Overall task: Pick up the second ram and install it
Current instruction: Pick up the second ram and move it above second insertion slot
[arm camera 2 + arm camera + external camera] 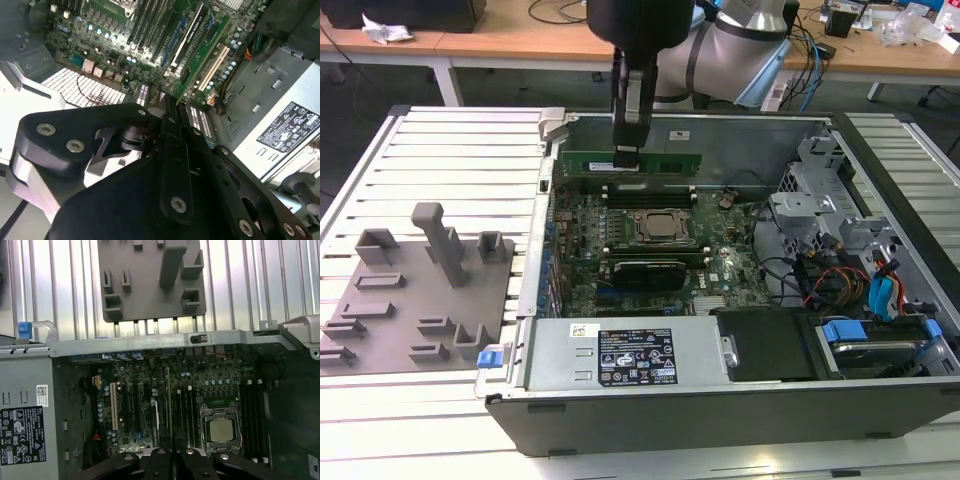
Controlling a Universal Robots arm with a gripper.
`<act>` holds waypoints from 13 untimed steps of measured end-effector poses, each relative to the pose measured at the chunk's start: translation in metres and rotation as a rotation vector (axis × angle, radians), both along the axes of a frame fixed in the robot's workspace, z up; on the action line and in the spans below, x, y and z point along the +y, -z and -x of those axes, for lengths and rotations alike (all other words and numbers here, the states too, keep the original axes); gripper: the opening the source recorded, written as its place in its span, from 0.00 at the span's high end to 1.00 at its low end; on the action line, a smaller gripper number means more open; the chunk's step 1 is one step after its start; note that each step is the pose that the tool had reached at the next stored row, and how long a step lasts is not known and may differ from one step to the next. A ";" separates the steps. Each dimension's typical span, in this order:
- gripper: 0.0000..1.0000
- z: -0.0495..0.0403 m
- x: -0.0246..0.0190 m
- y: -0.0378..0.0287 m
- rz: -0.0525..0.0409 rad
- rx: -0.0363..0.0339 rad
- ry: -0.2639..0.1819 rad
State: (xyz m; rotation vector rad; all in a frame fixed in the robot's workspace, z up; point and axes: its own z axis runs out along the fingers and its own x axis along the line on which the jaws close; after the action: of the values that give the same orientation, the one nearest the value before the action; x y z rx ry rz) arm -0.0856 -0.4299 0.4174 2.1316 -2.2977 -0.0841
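slatted metal table (440,140) carries an open computer case (720,410), with the motherboard's cpu socket (665,228) facing up. the gripper (626,157) has its fingers pinched on the second ram (670,163), holding it high above the case, on the socket's side toward the label panel, over the black slot rails (650,188) beside the socket. pickup looks done. seating seems left to do, as the stick appears not yet pressed home. it stands on edge, its long axis parallel to those rails.
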 end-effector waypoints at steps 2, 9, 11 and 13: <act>0.87 -0.0042 0.0040 0.0010 -0.0002 -0.0001 0.000; 0.87 -0.0151 0.0120 0.0050 -0.0001 0.0000 0.000; 0.87 -0.0196 0.0143 0.0082 0.0001 0.0002 0.000; 0.87 -0.0231 0.0160 0.0116 0.0002 0.0006 0.000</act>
State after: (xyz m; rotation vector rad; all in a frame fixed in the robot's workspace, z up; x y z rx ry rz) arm -0.0626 -0.4139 0.4058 2.1311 -2.2973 -0.0845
